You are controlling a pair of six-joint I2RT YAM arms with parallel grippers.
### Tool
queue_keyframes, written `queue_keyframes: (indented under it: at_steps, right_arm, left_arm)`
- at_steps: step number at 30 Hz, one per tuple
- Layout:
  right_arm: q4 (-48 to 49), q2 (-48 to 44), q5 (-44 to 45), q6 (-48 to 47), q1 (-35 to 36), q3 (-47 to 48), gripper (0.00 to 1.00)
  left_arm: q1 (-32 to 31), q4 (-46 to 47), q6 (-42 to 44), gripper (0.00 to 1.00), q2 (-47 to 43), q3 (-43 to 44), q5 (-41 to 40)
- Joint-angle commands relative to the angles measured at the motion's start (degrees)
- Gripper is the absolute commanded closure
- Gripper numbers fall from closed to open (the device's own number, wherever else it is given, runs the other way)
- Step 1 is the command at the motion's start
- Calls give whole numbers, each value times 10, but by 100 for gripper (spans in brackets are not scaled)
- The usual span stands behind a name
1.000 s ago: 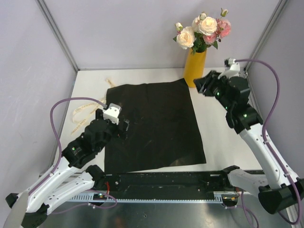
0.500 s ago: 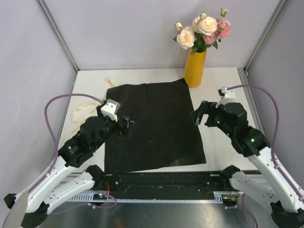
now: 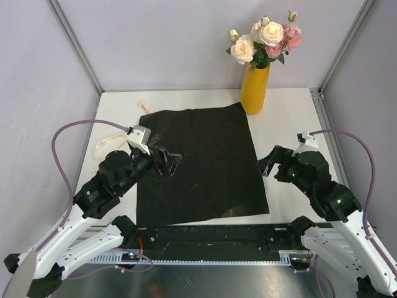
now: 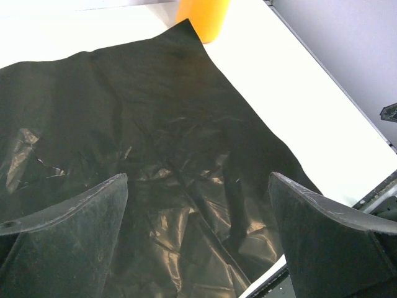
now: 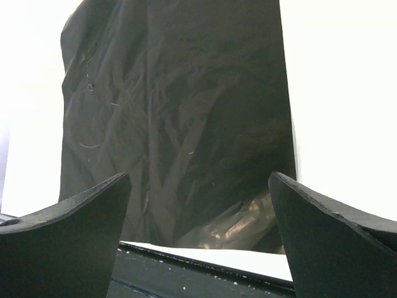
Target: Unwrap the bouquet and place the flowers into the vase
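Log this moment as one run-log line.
flowers: in vase | wrapping sheet: flat on table | ribbon: left of sheet | left gripper: open, empty | right gripper: open, empty

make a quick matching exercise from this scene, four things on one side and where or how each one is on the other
Things
1. flowers
2. black wrapping sheet
3. cream ribbon
4. right claw

Places or states
a. spread flat in the middle of the table
b. standing in the yellow vase
c. open and empty, by the sheet's right edge
d. lying on the table left of the sheet

Pairs: 1-b, 2-a, 3-d, 4-c
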Motion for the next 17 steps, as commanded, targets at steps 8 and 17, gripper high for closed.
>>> queue_keyframes:
  at_steps: [8,17]
  right_arm:
    - [42,-32,15,-8,3,5,1]
    - [51,-30,17,-2,2,11,2]
  left_arm:
    - [1,37,-29,0,4,-10,3]
    - [0,40,-23,0,11,1,3]
